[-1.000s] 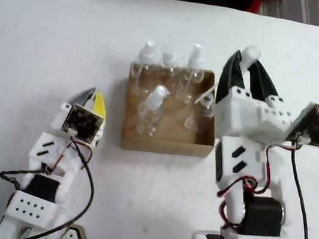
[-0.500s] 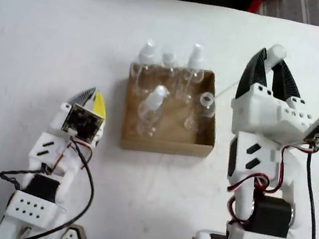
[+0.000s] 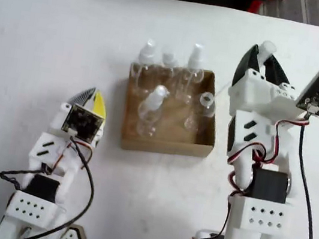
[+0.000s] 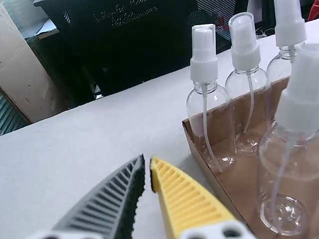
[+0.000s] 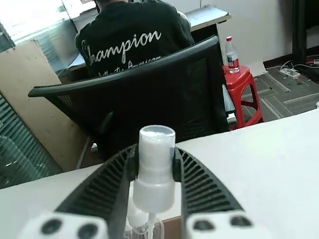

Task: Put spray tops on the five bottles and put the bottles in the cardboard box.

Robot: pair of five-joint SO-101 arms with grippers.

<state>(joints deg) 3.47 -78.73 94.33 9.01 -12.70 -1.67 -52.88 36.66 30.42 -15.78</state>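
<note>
White table [image 3: 51,36]; shallow cardboard box [image 3: 164,144] at centre, between arms, holding five clear bottles; four capped bottles [image 3: 151,109] wear white spray tops, open-necked bottle [image 3: 202,108] stands at side nearest right gripper [image 3: 265,53]; that gripper, raised beside box, clenched on white spray top [image 5: 155,164]; right wrist view shows tube hanging beneath top. Left gripper [image 3: 96,94] near box's other side, jaws closed, empty; left wrist view shows tubes inside capped bottles.
</note>
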